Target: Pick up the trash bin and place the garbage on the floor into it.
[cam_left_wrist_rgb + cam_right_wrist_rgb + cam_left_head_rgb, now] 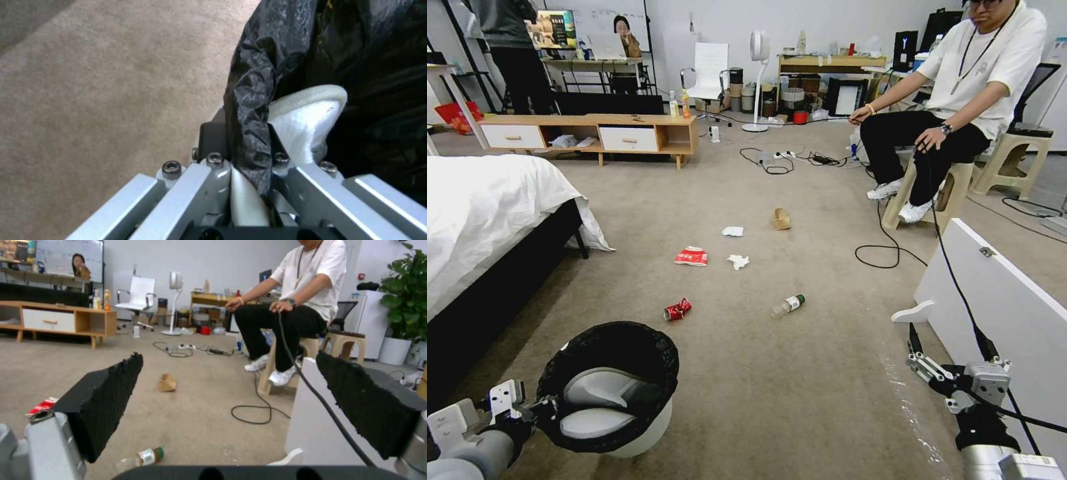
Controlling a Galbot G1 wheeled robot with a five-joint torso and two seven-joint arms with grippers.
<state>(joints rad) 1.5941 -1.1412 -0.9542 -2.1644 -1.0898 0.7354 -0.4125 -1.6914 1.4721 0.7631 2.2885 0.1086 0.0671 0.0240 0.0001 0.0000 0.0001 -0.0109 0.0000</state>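
Right now my left gripper point(249, 186) has its fingers clamped on the rim of the trash bin point(608, 387), lower left of the head frame. My right gripper point(231, 406) sits lower right, fingers spread wide, holding nothing. Mid-frame on the floor point(800, 400) lie the can point(677, 309), bottle point(788, 305), carton point(692, 256), tissues point(738, 261) and brown box point(781, 219).

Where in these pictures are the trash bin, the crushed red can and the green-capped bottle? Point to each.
trash bin point(657, 360): head view, on the black bag folded over its rim.
crushed red can point(677, 310): head view, middle of its dented side.
green-capped bottle point(788, 306): head view, on its clear body.
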